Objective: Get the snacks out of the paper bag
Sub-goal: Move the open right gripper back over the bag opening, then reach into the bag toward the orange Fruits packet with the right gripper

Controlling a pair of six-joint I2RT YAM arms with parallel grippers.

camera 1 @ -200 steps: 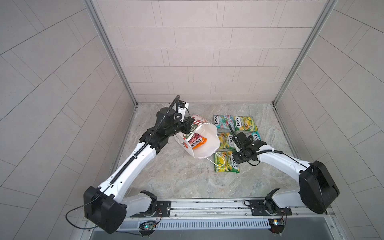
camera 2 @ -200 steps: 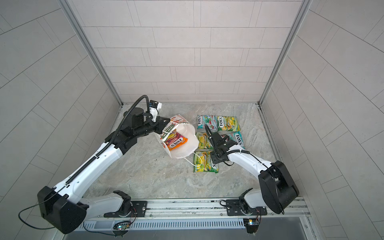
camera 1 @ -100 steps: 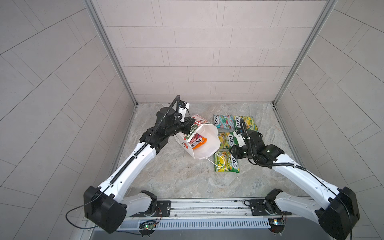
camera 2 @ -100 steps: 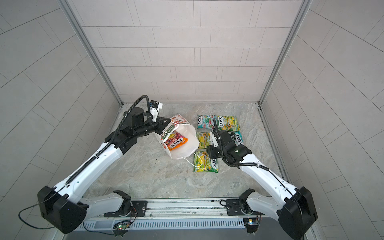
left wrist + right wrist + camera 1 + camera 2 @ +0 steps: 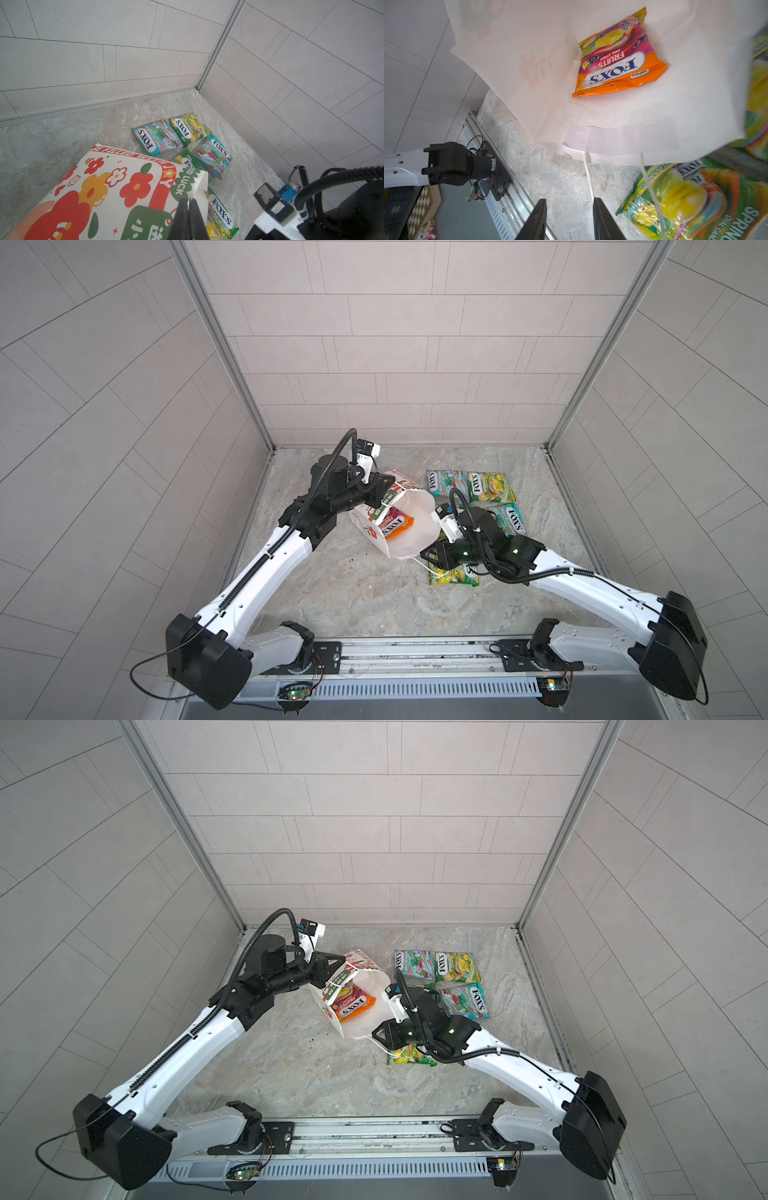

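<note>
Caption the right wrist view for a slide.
Open right fingers face the mouth of the paper bag; one orange candy packet lies inside.

Right arm [image 5: 490,549] sits over most of the green packet [image 5: 453,578] nearest the front edge of the bench [image 5: 353,597]. A second green packet [image 5: 188,161] is mostly behind the bag [image 5: 415,526], with only a sliver showing. The orange packet [image 5: 395,526] is half under the bag's wall, and tbh the yellowish packet [image 5: 760,87] in the right wrist view is just blur, cropped too.

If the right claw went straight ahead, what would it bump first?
The right gripper would probably meet the paper bag, its lower rim and cord handle, first; the orange packet lies deeper inside. Depth is unclear.
</note>
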